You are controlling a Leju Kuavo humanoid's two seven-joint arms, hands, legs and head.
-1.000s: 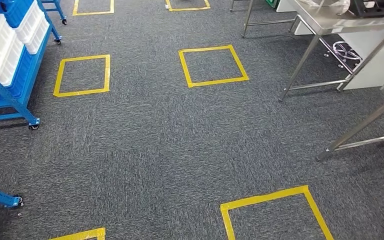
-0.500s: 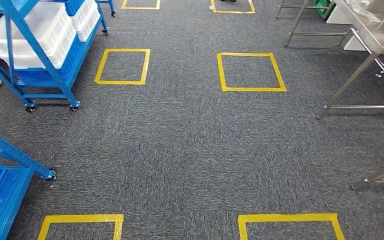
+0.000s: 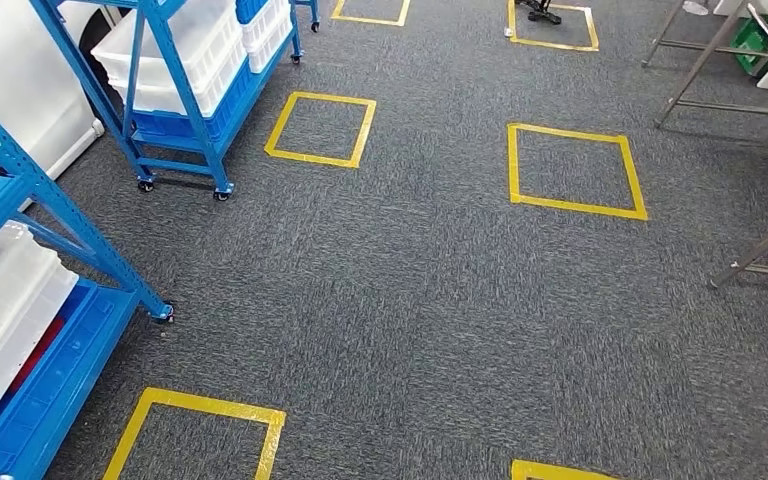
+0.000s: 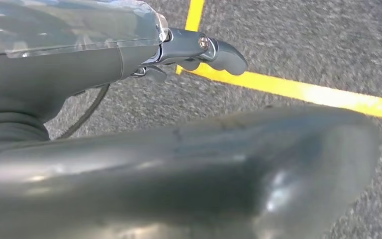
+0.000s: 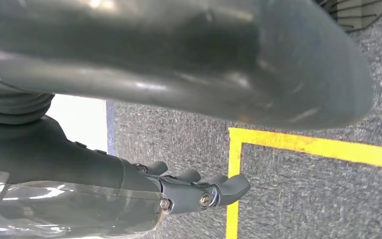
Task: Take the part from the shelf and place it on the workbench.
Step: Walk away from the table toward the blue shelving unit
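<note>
Change: whole head view has swung left since the earlier frame; the camera turned, nothing on the floor moved.
Shelf: blue steel wheeled rack (image 3: 175, 110) holding white plastic bins (image 3: 175, 55), near, ahead-left.
Part: cannot tell; likely in a bin.
Left hand (image 4: 199, 50): hanging, fingers loose, holding nothing.
Right hand (image 5: 199, 191): same.
Advice: finish turning, square up to the rack before reaching.

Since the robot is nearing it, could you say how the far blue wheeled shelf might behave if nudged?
The blue wheeled shelf stands on castors, so it would probably roll rather than tip. The white bins stacked on it look like light plastic and may shift.
</note>
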